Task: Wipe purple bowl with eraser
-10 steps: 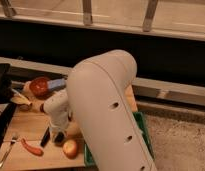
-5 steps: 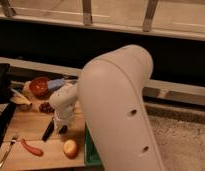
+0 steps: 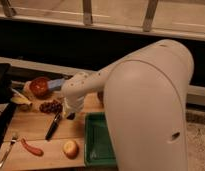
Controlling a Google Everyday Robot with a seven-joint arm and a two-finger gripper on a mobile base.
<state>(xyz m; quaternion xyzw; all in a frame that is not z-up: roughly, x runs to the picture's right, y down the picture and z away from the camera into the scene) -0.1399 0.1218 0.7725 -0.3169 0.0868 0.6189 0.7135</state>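
**Camera view: the wooden surface (image 3: 31,125), with the arm (image 3: 146,100) at right.** The arm's broad white shell fills the right half of the view. Its forearm reaches leftward and bends down to the hand (image 3: 70,111). The hand sits well above the surface, between the bunch of grapes and the green tray (image 3: 98,142). We cannot tell whether the hand is open or closed.

A small dark form shows at the hand's lower tip, well above the wood. We take it for the eraser (image 3: 71,116), though its outline is too dim for us to be sure, and we cannot tell whether it is gripped.

The bunch of grapes, dark and reddish in this light, lies just left of the hand, near it but apart. Behind it, toward the back left, stands the orange-red bowl (image 3: 40,86), with a pale blue object (image 3: 56,82) against its right side. A yellowish item (image 3: 20,99) lies left of the grapes.

In front, a black-handled knife (image 3: 52,127) lies slanted, its upper end near the hand. Along the near edge we note, left to right, a fork (image 3: 6,150), a red elongated piece (image 3: 32,147) and an apple (image 3: 70,148) — the apple just beside the tray's left rim.
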